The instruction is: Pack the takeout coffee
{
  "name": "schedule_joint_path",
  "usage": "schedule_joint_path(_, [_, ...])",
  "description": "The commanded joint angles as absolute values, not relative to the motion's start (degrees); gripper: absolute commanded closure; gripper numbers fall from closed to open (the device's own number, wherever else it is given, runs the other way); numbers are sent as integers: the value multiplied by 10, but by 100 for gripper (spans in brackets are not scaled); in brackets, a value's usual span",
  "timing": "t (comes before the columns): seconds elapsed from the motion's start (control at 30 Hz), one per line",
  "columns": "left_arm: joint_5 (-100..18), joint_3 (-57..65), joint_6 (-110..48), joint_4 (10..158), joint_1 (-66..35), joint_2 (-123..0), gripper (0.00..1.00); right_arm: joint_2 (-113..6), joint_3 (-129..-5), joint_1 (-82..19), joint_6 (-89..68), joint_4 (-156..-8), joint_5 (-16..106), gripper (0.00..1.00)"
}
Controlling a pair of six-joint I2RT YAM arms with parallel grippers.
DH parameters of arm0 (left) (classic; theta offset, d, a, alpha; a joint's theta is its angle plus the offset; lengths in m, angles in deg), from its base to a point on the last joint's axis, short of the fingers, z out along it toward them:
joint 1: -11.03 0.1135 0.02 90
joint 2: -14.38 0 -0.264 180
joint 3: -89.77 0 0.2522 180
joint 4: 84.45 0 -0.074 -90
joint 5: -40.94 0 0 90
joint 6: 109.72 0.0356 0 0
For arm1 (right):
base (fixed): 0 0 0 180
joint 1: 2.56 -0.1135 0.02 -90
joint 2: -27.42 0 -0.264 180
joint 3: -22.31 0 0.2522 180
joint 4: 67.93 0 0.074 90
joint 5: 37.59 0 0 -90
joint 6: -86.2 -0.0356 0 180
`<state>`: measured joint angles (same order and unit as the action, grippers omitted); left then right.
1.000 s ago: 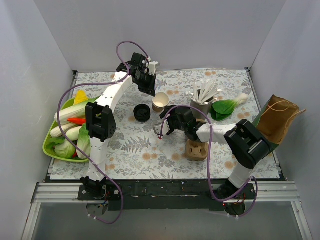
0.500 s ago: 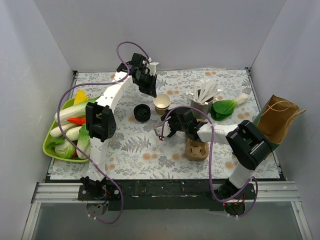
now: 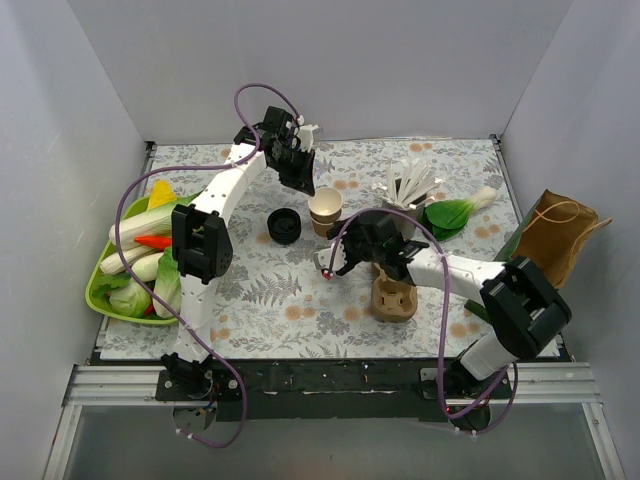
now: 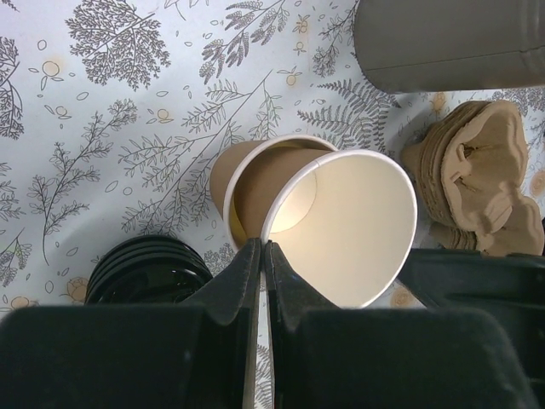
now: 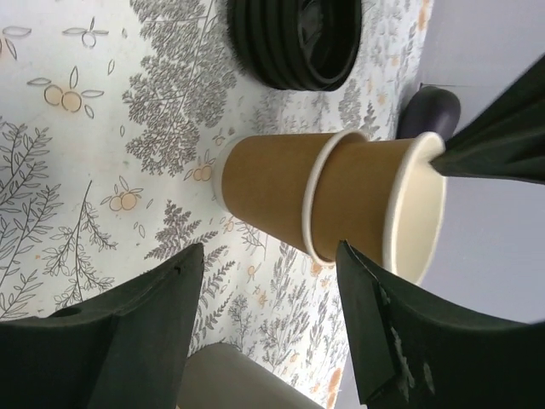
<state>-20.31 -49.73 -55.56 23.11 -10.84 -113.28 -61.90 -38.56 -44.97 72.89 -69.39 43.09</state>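
No legible text or labels anywhere, small print possibly beyond resolution.

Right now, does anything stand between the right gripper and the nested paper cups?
Nothing visible does. The open right gripper faces the lower cup; the black lids lie aside, and the left gripper pinches the rim of the upper cup.

Left gripper [image 4: 262,249] clamped, right gripper [image 5: 271,256] spread

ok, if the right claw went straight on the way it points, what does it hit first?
Most likely the nested cups, dead ahead of the open right claw, between its fingers. The left claw pinches the upper cup by its rim. Depth to them is unclear.
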Motion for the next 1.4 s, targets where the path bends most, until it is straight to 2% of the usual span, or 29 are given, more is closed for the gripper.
schedule_joint_path(0.0, [-213,-533,-558,242,-109,-1065,100,-571,-416,-448,677,-732,394,30])
schedule_joint_path(0.23, [-258,-580,-563,275,-108,-1033,100,-565,-438,-447,609,-768,372,30])
schedule_joint_path(0.4, [-332,-585,-559,285,-109,-988,100,-584,-457,-446,561,-788,360,33])
schedule_joint_path(0.57, [-394,-564,-516,206,-102,-949,100,-630,-513,-445,506,-816,348,45])
schedule_joint_path(0.6, [-403,-554,-514,179,-102,-935,100,-650,-523,-445,483,-816,348,50])
schedule_joint_path(0.7, [-450,-461,-524,180,-100,-873,100,-686,-547,-445,436,-812,364,57])
schedule_joint_path(0.93, [-483,-344,-511,171,-101,-783,100,-748,-585,-444,424,-806,388,79])
schedule_joint_path(1.17, [-492,-277,-507,160,-100,-734,100,-806,-626,-421,431,-805,430,81])
schedule_joint_path(1.37, [-435,-241,-504,144,-100,-722,100,-854,-688,-396,438,-801,443,80])
